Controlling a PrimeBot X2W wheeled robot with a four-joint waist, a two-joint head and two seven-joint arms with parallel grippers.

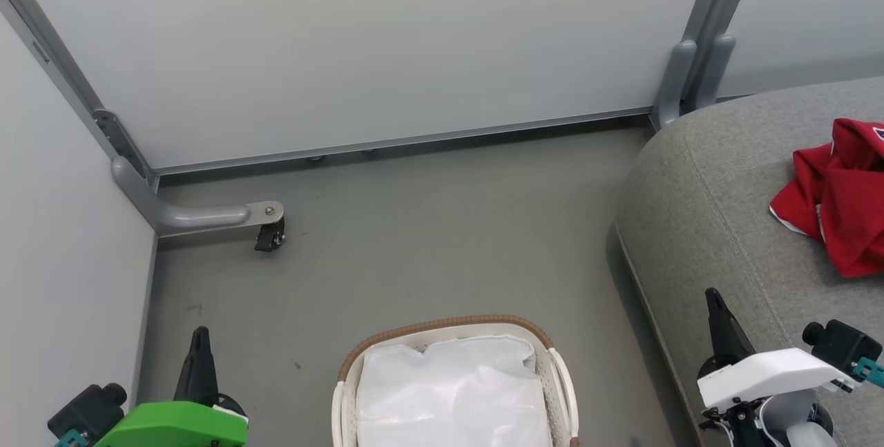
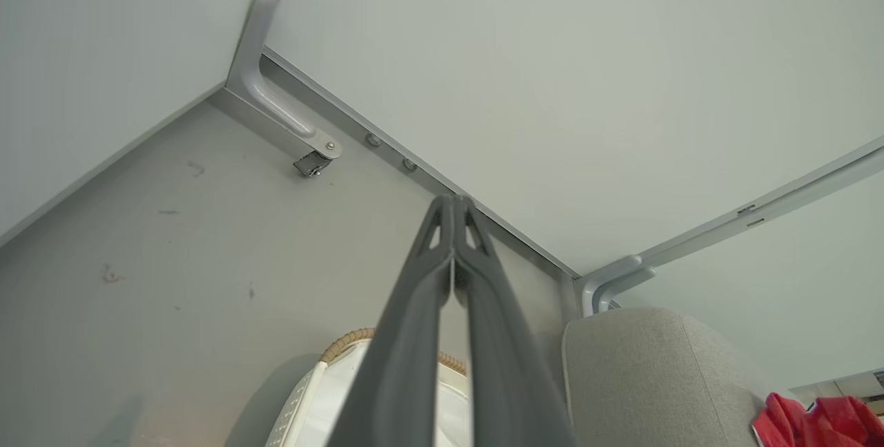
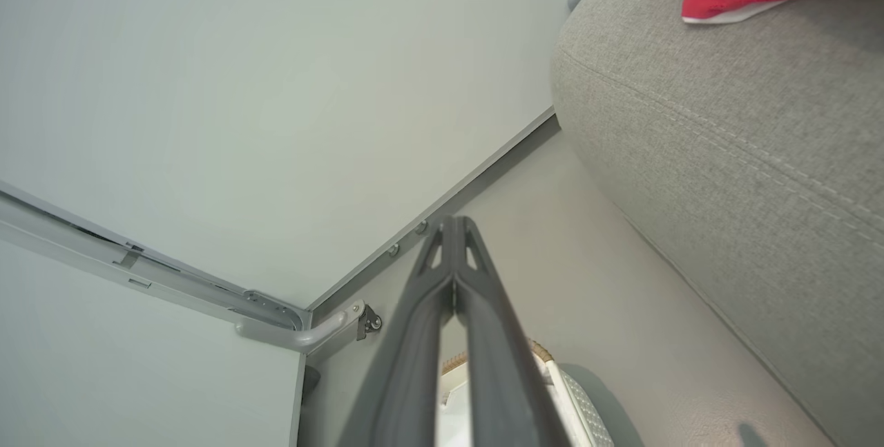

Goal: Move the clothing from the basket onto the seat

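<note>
Bright, even, soft light fills all views. A soft dark shadow lies on the floor (image 1: 414, 253) along the sofa (image 1: 697, 226) edge. The wrist views bend straight wall rails (image 2: 760, 208) near their edges.

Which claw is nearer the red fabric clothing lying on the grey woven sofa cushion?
Right. The right claw is at the edge of the grey cushion, short of the red clothing; the left claw is on the far side of the white perforated basket.
</note>
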